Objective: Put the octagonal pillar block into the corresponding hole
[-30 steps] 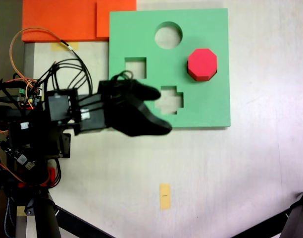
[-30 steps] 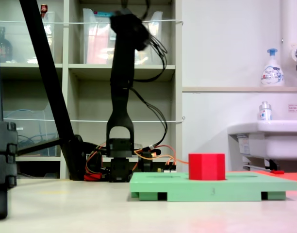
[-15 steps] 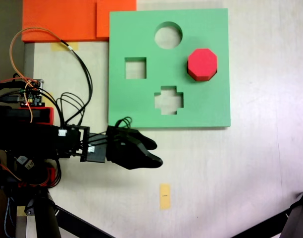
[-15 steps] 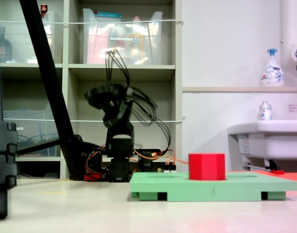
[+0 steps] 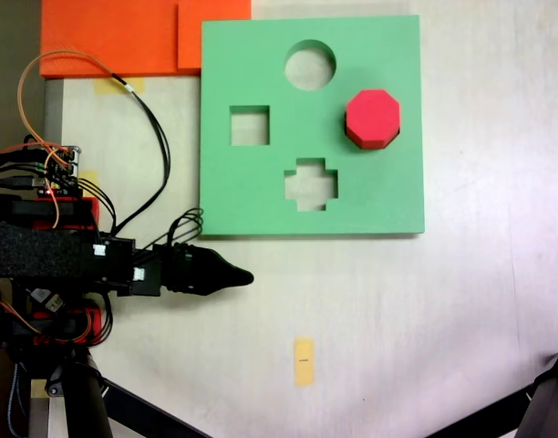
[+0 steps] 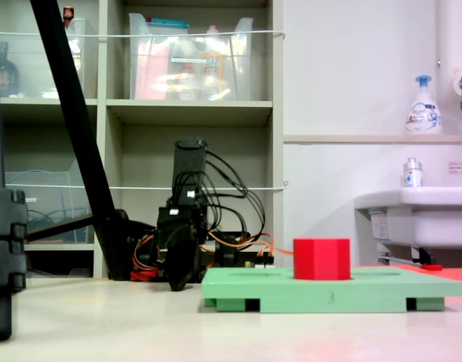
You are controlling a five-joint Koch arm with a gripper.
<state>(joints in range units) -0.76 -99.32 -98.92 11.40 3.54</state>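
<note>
Octagonal pillar block (image 5: 373,118) stands seated in the corresponding hole (image 5: 396,137) of the green foam board (image 5: 261,192), rising above its surface. Down low over the table (image 5: 397,319), the gripper (image 5: 245,276) sits well apart from the board; it is clenched

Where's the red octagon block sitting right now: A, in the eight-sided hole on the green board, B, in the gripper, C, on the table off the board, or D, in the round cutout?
A: the red octagon block stands in its hole in the green board, poking above it.
</note>
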